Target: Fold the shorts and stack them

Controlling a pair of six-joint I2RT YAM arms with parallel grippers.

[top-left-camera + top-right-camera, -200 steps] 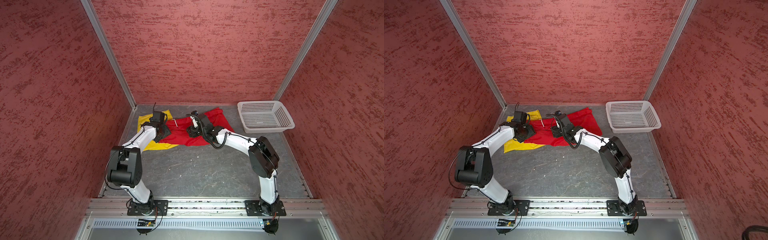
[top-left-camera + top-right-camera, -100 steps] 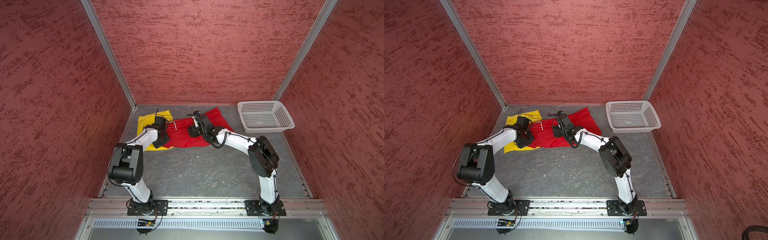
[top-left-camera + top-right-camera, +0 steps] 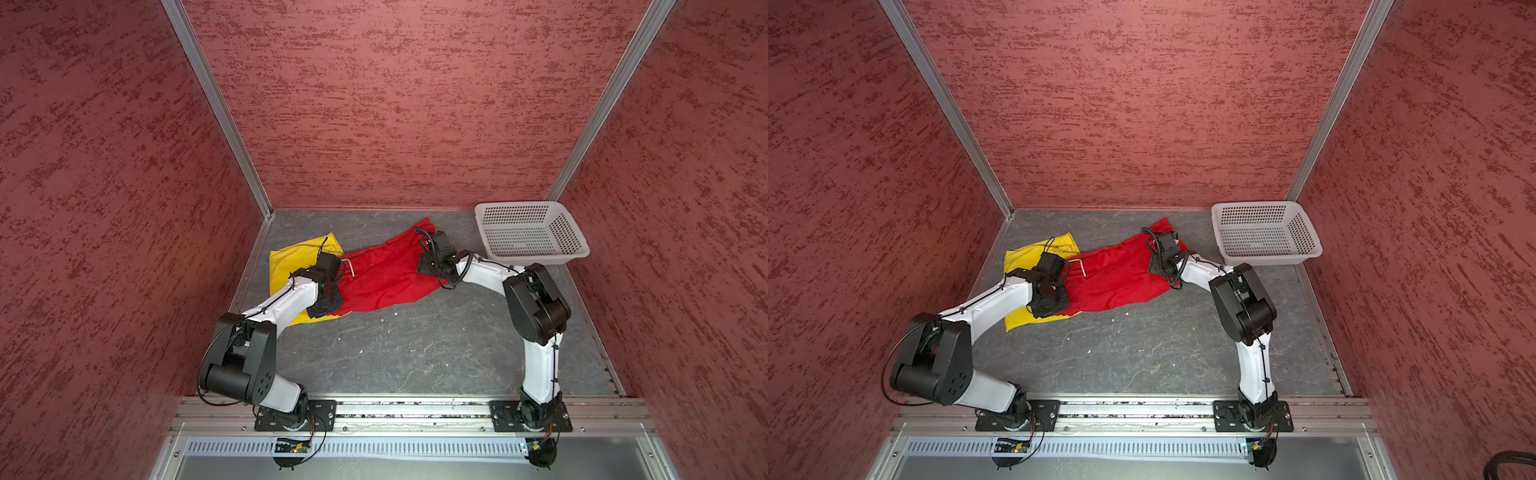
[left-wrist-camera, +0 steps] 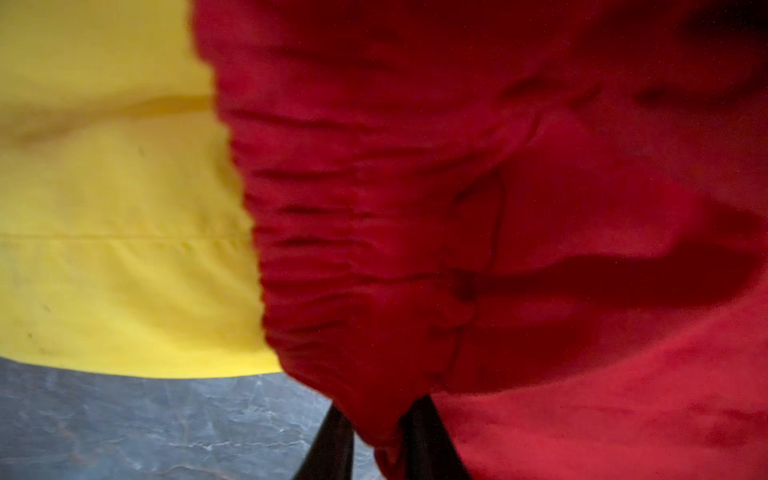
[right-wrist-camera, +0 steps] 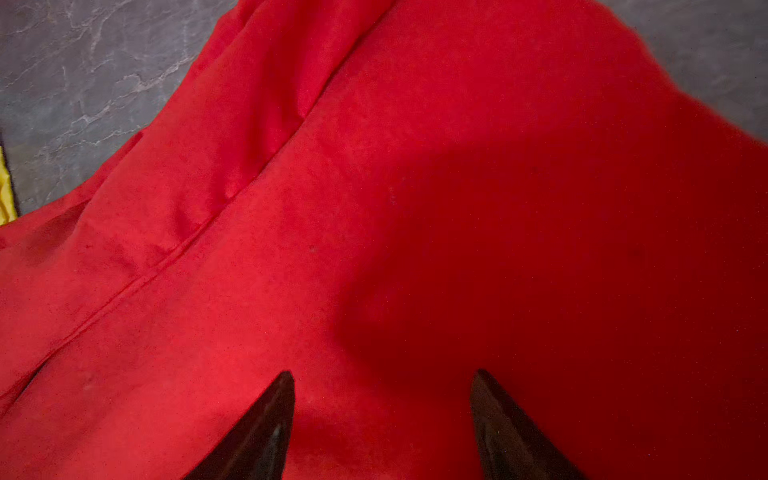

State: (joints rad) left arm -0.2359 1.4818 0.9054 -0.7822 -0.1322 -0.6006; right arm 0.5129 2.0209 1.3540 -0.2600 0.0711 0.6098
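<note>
The red shorts [image 3: 386, 276] now lie pulled wider across the counter [image 3: 415, 345], waist overlapping the yellow shorts [image 3: 291, 262]; the left hand [image 4: 376, 428] has pinched their waistband, the right hand [image 5: 382, 374], fingers spread, grips nothing: flattening for the first fold, seemingly

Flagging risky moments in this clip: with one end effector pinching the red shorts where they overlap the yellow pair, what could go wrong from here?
The left end effector grips only a bunched bit of waistband on the red shorts; it may slip free.
They overlap the yellow shorts, so pulling could drag those askew.
The right end effector is open, so a lift would likely be lopsided.
</note>
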